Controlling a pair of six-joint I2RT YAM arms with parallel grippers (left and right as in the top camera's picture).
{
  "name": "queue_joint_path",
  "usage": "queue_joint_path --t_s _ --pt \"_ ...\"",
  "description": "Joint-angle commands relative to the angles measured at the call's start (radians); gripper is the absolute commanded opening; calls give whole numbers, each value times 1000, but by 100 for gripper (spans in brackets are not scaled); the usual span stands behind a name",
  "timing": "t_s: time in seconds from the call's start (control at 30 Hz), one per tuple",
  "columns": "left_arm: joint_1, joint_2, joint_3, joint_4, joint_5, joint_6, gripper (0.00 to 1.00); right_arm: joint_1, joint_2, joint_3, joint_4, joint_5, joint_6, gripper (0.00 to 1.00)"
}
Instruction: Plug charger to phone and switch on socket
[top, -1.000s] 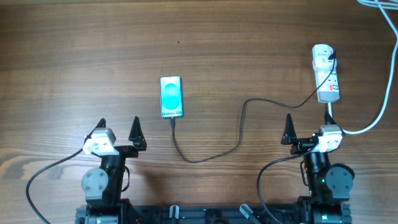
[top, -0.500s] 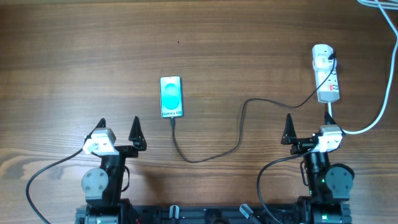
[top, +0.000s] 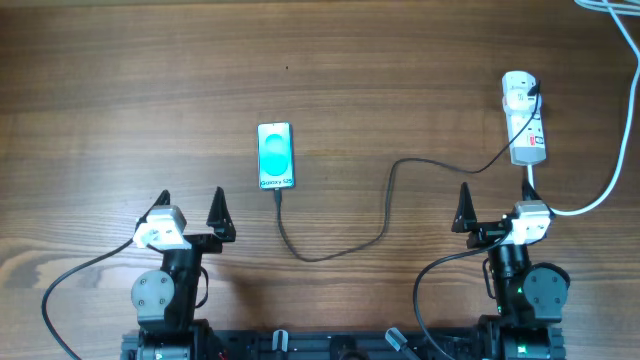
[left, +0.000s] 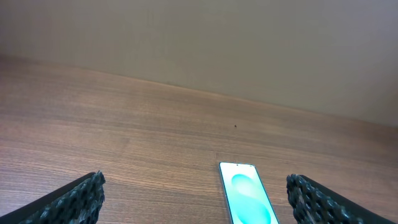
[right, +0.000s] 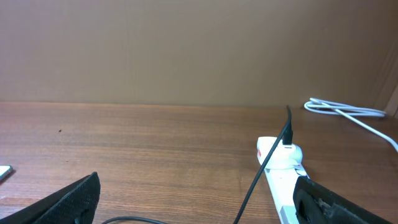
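Wooden surface (top: 120, 90), both arms parked at the near edge.

We see the left fingers (top: 218, 208) spread wide apart with nothing between them. In the left wrist view both finger tips (left: 74, 199) sit at the bottom corners with the phone visible beyond the gap.

The right fingers (top: 463, 208) are spread wide too and hold nothing. The right wrist view shows the same, with one finger (right: 62, 202) at each lower corner.

The phone (top: 275, 156) lies flat, screen up and cyan, left of centre, ahead of the left fingers and a little to their right, well clear of them. It also shows at the bottom of the left wrist view (left: 249, 199).

The charger (top: 385, 215), a thin black cable, loops across the middle of the surface. Its tip sits right at the phone's near short edge; we cannot tell if it is fully seated. The other end rises to a black plug at the far end of the socket (top: 524, 130).

The socket lies flat at the far right, ahead of the right fingers and apart from them. It has a small red mark on its body; we cannot tell the switch position. In the right wrist view (right: 283, 168) the black cable (right: 261, 171) goes up from its rounded end.

A white cord (top: 600, 195) leaves the socket's near end, passes beside the right arm and curves off to the far right corner.
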Motion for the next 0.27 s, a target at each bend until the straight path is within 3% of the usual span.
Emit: queue_joint_path --t_s 0.0,0.23 --pt "6 -11 -6 -3 -10 8 100 6 -12 -2 3 17 14 100" --pt "6 -11 -6 -3 -10 8 100 6 -12 -2 3 17 14 100"
